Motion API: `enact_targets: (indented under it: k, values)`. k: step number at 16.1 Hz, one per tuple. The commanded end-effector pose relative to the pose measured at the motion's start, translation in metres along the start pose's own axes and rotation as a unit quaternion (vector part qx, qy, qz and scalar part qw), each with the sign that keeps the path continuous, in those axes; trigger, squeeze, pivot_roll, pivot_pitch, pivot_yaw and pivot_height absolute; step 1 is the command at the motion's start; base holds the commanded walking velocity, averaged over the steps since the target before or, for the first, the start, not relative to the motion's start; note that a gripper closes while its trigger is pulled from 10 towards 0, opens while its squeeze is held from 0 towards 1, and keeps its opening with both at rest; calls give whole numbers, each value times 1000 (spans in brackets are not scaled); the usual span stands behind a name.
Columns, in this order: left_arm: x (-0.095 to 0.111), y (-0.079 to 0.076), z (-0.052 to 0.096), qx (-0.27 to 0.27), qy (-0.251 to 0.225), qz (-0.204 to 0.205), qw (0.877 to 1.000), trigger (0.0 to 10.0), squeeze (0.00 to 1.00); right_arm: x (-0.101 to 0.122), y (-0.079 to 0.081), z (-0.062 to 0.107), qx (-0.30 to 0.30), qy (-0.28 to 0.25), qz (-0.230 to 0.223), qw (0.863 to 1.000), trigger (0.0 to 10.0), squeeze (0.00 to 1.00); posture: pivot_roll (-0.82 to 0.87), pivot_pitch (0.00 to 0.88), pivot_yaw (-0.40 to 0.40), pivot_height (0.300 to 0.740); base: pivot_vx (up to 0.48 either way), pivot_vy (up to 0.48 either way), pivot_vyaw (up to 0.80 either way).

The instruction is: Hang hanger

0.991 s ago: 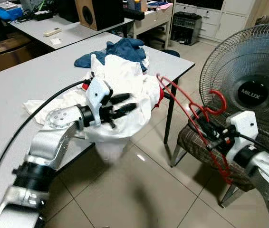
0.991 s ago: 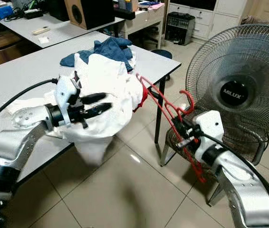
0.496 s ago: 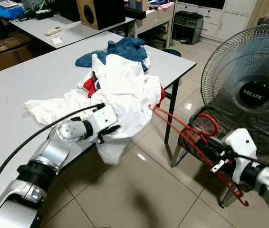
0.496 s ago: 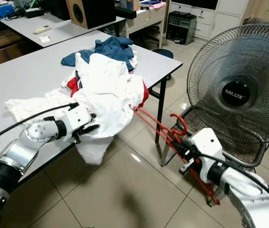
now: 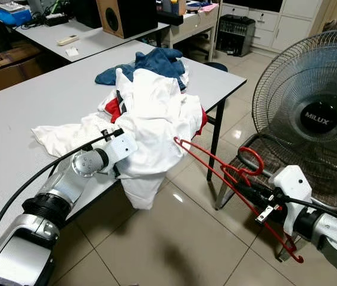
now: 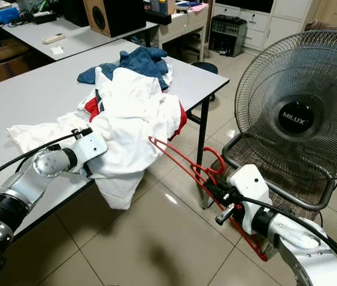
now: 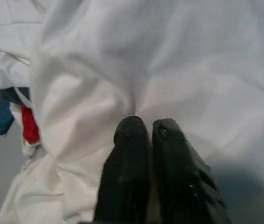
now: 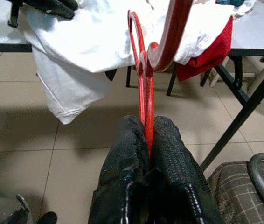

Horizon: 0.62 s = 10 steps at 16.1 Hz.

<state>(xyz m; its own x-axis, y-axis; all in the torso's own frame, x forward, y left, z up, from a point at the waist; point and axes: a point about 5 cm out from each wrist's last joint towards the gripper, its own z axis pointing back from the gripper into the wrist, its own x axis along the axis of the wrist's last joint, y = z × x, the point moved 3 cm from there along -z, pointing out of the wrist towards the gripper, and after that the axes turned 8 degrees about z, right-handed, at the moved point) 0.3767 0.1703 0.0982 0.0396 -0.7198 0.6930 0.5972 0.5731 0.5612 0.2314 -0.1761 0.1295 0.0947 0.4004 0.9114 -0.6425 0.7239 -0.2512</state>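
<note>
A red wire hanger (image 5: 213,167) slants in the air over the floor, between the table corner and the chair, its hook (image 5: 250,159) curling up. My right gripper (image 8: 143,125) is shut on one of the hanger's thin bars. The hanger's far end points at a white shirt (image 5: 153,113) heaped at the table edge and drooping over it. My left gripper (image 7: 143,127) is shut, fingertips pinching a fold of the shirt. In the eye views its fingers are hidden behind the white wrist housing (image 5: 121,146).
A blue garment (image 5: 150,62) and a red one (image 5: 114,109) lie in the same heap on the grey table (image 5: 25,101). A large standing fan (image 5: 314,113) and a chair (image 5: 320,179) with a checked seat are at the right. Tiled floor lies below.
My left gripper went from open above the shirt down into the cloth and shut. My right arm lowered the hanger and swung its far end down toward the shirt's hem.
</note>
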Motion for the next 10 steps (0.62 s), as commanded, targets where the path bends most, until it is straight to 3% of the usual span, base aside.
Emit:
enact_targets:
  k: [1,4,6,10]
  values:
    - [-2,-2,-1,-8,8,-7,1000,0,0,3,3,-1,8,-6,-2,1000,10000,0,-112,0,76,740,0,0,0]
    - [-4,-3,-4,-8,5,15,1000,0,0,2,3,-1,8,-5,-3,1000,10000,0,-115,0,76,740,0,0,0]
    - [8,8,-6,29,-42,104,993,0,0,2,1,-1,3,-4,-4,1000,10000,0,-116,0,75,740,0,0,0]
    - [11,32,-3,104,-65,148,981,0,0,2,-2,-2,-6,-6,-6,1000,10000,0,-115,0,74,740,0,0,0]
